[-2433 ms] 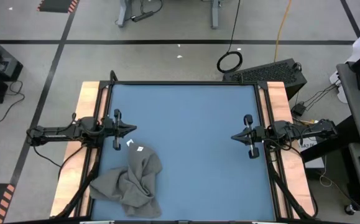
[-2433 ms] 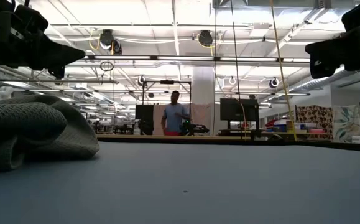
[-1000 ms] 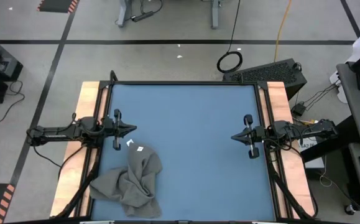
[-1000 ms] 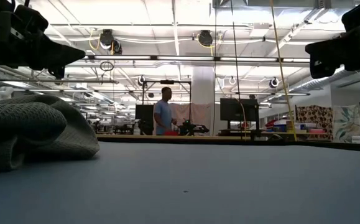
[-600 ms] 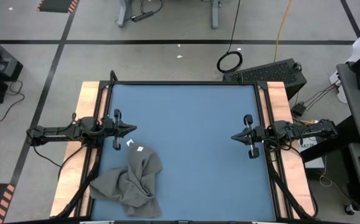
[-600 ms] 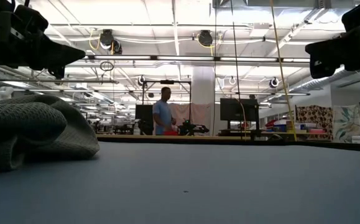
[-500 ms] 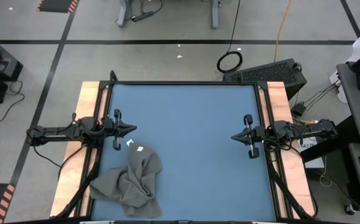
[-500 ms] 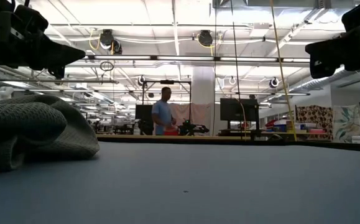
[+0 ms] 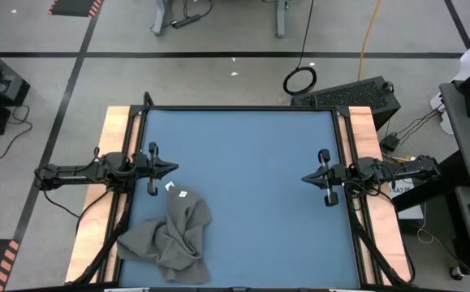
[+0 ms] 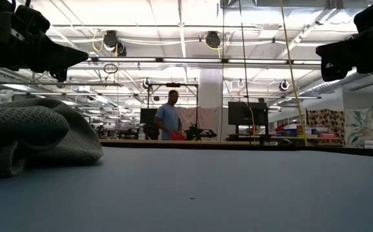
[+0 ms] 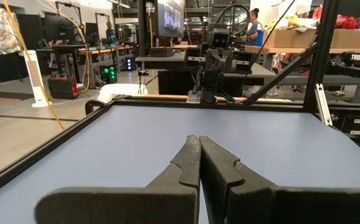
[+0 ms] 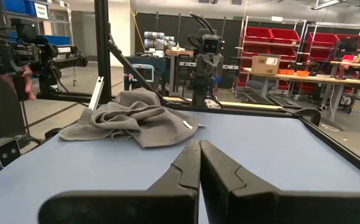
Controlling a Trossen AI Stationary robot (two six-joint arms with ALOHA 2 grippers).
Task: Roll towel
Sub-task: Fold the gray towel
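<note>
The towel point(image 9: 168, 237) lies crumpled in a loose grey heap on the blue table point(image 9: 251, 186), in the near-left corner as the high view shows it, with its small white tag point(image 9: 183, 194) poking out at the far end of the heap. The left gripper point(image 9: 172, 168) hangs over the left side of the table, just beyond the tag end of the towel and not touching it; its fingers point(image 11: 189, 163) are pressed together and hold nothing. The right gripper point(image 9: 305, 178) is poised over the right side, well apart from the towel, its fingers point(image 12: 189, 163) likewise closed on nothing. From table height the towel rises as a rumpled mound at the near left. Far back in the room a person point(image 10: 169, 122) in a blue top stands at a bench, possibly with something red in front of them, though that is too small to make out.
</note>
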